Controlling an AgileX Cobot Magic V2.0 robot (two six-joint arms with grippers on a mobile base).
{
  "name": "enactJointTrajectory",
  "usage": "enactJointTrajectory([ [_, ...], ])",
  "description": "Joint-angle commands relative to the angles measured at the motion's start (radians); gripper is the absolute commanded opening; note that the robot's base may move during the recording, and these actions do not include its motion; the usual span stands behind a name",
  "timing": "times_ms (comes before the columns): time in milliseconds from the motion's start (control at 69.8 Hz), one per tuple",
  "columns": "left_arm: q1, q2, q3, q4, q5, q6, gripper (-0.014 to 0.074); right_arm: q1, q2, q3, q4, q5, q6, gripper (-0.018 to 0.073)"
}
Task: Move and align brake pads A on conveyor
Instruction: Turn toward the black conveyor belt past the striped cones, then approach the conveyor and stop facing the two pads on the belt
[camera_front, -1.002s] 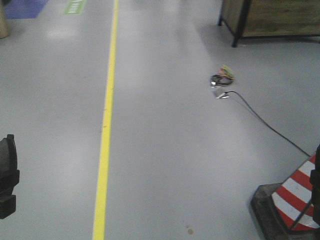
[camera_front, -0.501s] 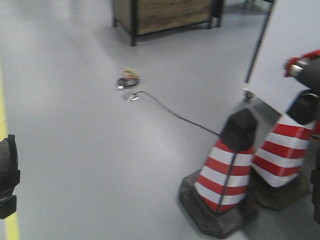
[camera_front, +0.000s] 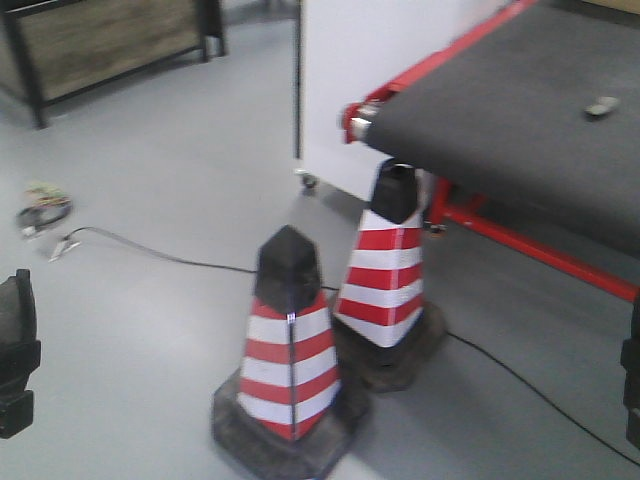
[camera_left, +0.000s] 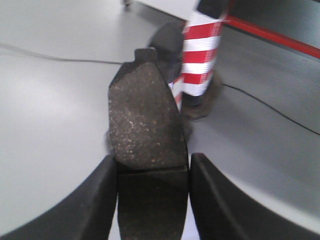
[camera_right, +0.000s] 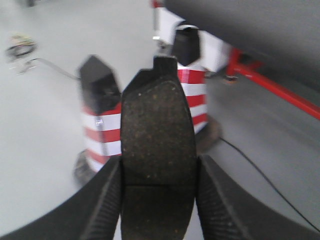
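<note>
My left gripper (camera_left: 152, 182) is shut on a dark-grey brake pad (camera_left: 144, 115), which stands upright between its fingers with the end tab on top. My right gripper (camera_right: 159, 192) is likewise shut on a second brake pad (camera_right: 158, 125), groove level with the fingers. Both pads hang over the floor, away from the belt. The conveyor (camera_front: 500, 120), a dark belt with a red edge strip, shows at the upper right of the front view. One small light object (camera_front: 601, 106) lies on it. The belt also crosses the top right of the right wrist view, conveyor (camera_right: 250, 30).
Two red-and-white traffic cones (camera_front: 291, 350) (camera_front: 385, 275) stand on the grey floor between me and the conveyor's end. A black cable (camera_front: 160, 255) runs across the floor to a small coil (camera_front: 42, 212). A white panel (camera_front: 390, 60) and a wooden crate (camera_front: 100, 35) stand behind.
The front view has swung to the right: the yellow floor line has left the view, and the cones and then the conveyor have come into it. Both grippers stay put in the frame.
</note>
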Motion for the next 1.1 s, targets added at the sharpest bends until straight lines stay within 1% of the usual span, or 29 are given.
enactJointTrajectory([
  [0, -0.002, -0.005, -0.028, 0.017, -0.074, -0.011, -0.0008, -0.004, 0.001, -0.03, -0.012, -0.09, -0.005, -0.0002],
  [1088, -0.002, -0.005, -0.028, 0.017, -0.074, -0.011, -0.0008, -0.004, 0.001, -0.03, -0.012, -0.09, -0.005, -0.0002],
])
